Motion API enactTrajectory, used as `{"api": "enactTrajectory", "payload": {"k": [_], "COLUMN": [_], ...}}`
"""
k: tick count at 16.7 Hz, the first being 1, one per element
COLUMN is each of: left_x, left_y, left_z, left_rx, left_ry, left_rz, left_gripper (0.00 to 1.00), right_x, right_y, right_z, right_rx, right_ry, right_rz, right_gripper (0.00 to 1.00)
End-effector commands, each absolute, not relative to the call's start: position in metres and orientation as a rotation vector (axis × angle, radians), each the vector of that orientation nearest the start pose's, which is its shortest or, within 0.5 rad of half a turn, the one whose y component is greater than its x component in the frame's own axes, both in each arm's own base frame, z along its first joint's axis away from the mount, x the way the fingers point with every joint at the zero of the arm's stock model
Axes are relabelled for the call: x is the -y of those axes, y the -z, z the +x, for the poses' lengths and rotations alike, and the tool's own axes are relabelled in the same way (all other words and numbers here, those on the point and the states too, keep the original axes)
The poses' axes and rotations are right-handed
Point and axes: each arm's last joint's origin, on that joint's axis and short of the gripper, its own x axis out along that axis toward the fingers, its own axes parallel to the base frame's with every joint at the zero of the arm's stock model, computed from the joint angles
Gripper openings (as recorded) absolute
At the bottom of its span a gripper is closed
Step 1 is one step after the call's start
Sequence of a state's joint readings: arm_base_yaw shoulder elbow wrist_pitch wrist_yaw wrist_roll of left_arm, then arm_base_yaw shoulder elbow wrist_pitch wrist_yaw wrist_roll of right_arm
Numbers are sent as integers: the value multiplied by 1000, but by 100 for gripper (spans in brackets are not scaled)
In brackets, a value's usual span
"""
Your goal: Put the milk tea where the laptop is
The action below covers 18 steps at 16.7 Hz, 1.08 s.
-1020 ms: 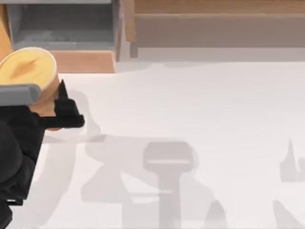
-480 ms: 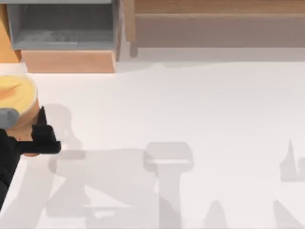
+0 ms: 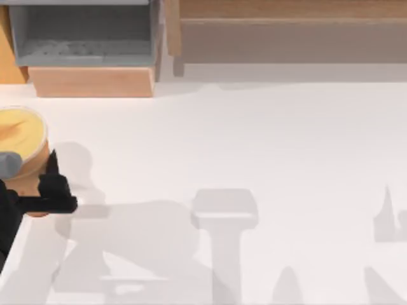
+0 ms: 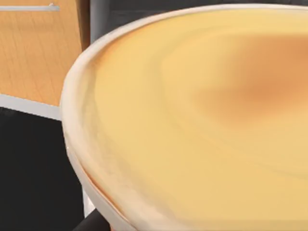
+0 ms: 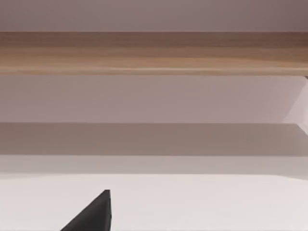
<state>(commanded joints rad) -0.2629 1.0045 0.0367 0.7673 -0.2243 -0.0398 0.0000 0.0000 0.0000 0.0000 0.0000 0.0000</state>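
The left tool [image 3: 28,184] is clenched around the milk tea [image 3: 22,136] at the far left edge of the table [image 3: 254,140], one dark finger [image 3: 54,187] pressed against the cup's side just below its yellow sealed top. No laptop can be seen, so the carry is best kept slow with the cup upright and the grip firm. The right tool [image 5: 94,214] sits idle; its opening cannot be told

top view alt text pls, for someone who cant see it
At the table's far left edge, the left gripper is shut on the milk tea, a tan cup with a yellow sealed top. A grey open box and wooden shelving line the back of the white table.
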Motion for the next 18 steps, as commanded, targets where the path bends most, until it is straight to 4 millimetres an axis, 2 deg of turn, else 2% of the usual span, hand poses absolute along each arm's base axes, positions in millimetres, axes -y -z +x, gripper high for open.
{"api": "enactTrajectory", "payload": {"k": [11,18], "left_x": [40,40], "left_y": [-132,-123], "left_z": [172,174], "left_rx": [-139,-107], "left_ry": [34,28], "left_rz": [-26,-32], "left_gripper": [0,0], "right_x": [1,1], "right_y": [-160,-160], "right_z": [106,106], "right_rx": [0,0], "right_ry": [0,0], "right_rz": [0,0], "right_gripper": [100,100]}}
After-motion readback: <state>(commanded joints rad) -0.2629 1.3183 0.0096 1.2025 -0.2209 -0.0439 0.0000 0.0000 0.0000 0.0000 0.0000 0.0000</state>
